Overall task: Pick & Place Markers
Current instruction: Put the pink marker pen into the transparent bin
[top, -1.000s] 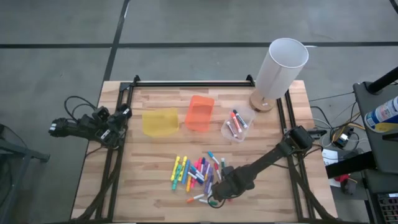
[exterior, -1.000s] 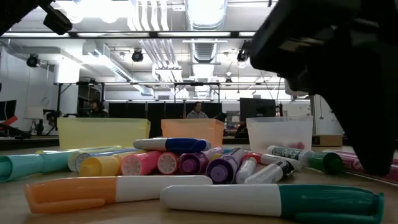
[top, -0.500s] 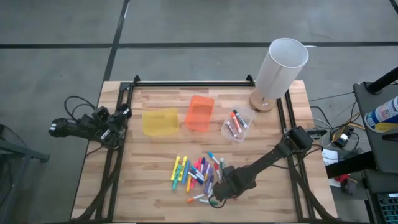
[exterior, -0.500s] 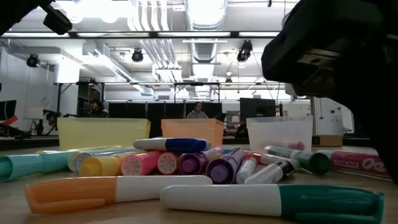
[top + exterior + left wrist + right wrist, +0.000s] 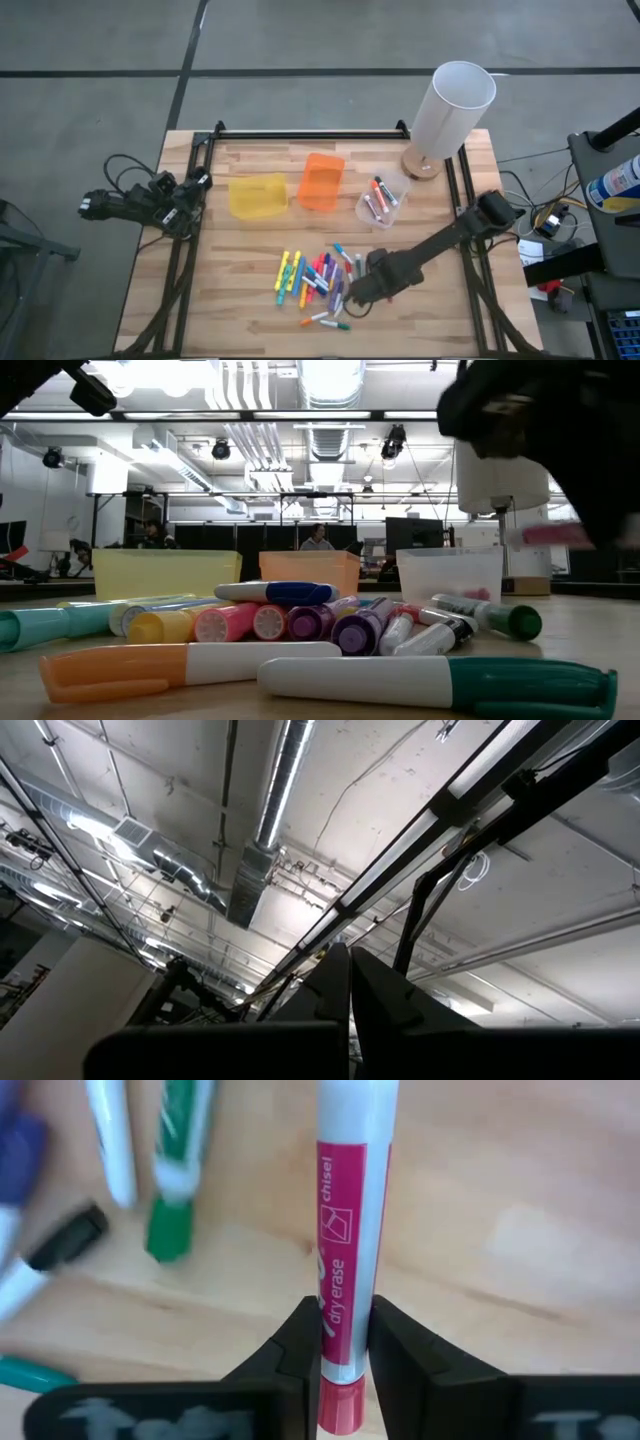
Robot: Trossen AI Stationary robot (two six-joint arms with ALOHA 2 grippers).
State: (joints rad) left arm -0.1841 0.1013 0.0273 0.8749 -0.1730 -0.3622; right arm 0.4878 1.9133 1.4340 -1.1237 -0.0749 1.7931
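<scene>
Right gripper [image 5: 345, 1342] clamps one pink marker [image 5: 351, 1210] (three bins [image 5: 322, 181] stand beyond).

Both arms are dark, jointed links with a matte black finish. The left arm's black hand [image 5: 196, 181] trails looped black cables. The right arm's black hand [image 5: 345, 1355] has two flat, squared fingers [image 5: 296, 1350].

Grey concrete floor [image 5: 100, 60], exposed ceiling ducts [image 5: 265, 810], bright strip lights [image 5: 330, 375]

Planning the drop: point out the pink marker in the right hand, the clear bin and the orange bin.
pink marker [image 5: 345, 1270], right wrist view, label on barrel
clear bin [image 5: 383, 201], high view, rim
orange bin [image 5: 321, 181], high view, side wall
</scene>
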